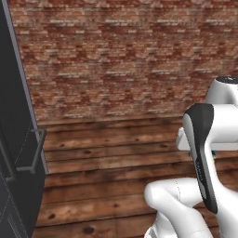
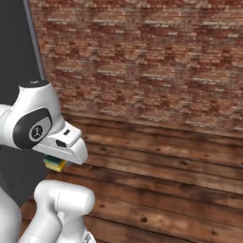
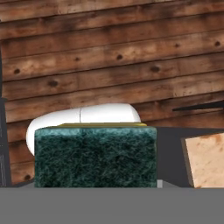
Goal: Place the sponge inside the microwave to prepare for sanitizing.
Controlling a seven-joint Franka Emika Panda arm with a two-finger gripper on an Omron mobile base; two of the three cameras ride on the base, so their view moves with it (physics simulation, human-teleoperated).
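Hand view: the hand grips the sponge (image 3: 95,155), green face up; right base view shows its yellow edge.

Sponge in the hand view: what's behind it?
Behind the sponge a white rounded robot part shows, then the wooden plank floor. The sponge's green face covers whatever lies directly behind it.

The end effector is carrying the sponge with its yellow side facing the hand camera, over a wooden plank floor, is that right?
Not quite: in the hand view the sponge shows its dark green side to the camera, with only a thin yellow edge above it. The wooden plank floor part is right.
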